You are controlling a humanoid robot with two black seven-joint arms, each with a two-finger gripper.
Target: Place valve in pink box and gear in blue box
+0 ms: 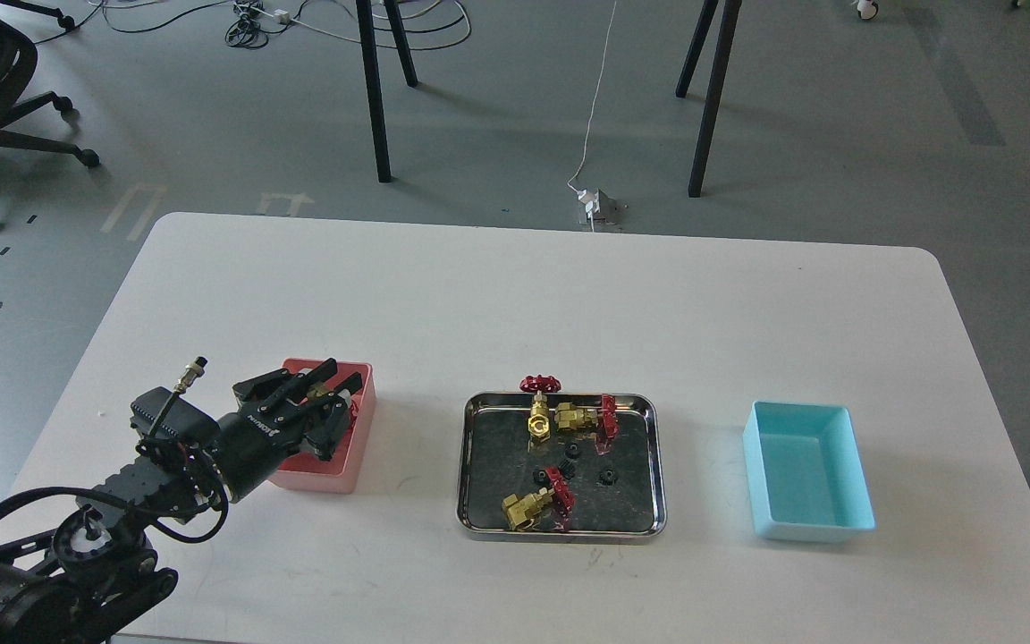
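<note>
Left gripper (334, 394) hangs over the pink box (363, 420), at the near left of the table (515, 295). Fingers are parted; a bit of brass and red shows between and under them, which I take to be a valve (347, 404). Cannot tell whether the fingers grip it or have already let go, nor whether it rests on the box floor. Right arm is not in view.

Risks from here:
- If the valve is held above the rim and released off-centre, it could strike the right wall and tip out onto the table.
- If the handwheel snags on a finger, pulling away could drag the valve, or the light box, along.

Containers, near to far:
- Steel tray (470, 465), centre. Near-left corner: one valve on its side (535, 503). Far part: two more valves, one standing against the far rim (539, 407) with its red wheel above the edge, one lying just right of it (585, 417); the two appear to touch.
- Between these lie small black gears, one near the middle (571, 451), one to its right (607, 476); there may be more, too small to count surely.
- Blue box (846, 429), right, well apart from the tray: nothing seen inside.
- Pink box: interior largely hidden by the gripper.

No gear is in the blue box yet.
</note>
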